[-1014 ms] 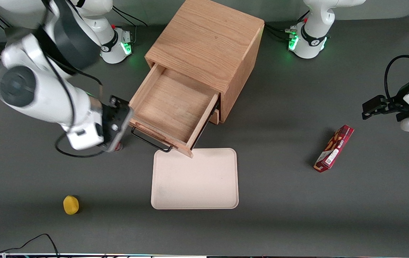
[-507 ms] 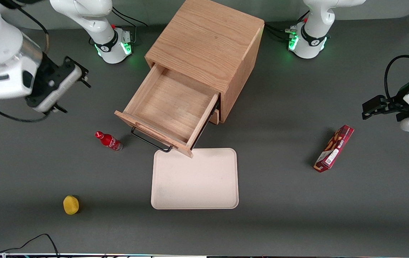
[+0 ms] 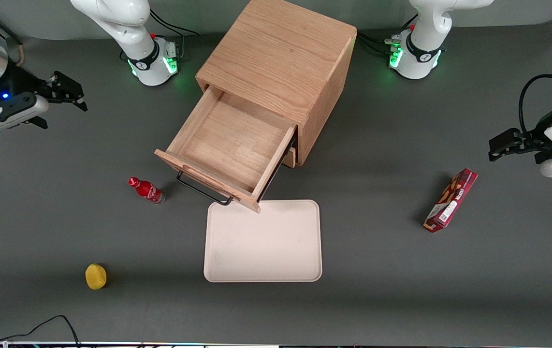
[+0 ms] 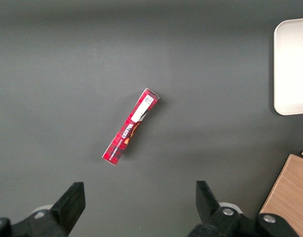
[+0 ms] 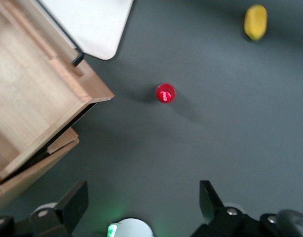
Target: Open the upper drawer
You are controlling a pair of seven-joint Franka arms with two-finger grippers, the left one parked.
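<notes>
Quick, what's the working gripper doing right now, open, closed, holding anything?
Gripper: open, holding nothing, up off the table toward the working arm's end, well clear of the pulled-out upper drawer.

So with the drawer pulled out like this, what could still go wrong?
The upper drawer juts out over the tray corner, so any sweep past its handle could snag. The red bottle stands close beside that handle and could tip. The gripper, open, sits well clear for now.

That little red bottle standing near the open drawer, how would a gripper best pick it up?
Likely by the small red bottle's body, coming down from above: it stands upright, apart from the open oak upper drawer. The open gripper hangs well away, toward the working arm's end.
</notes>
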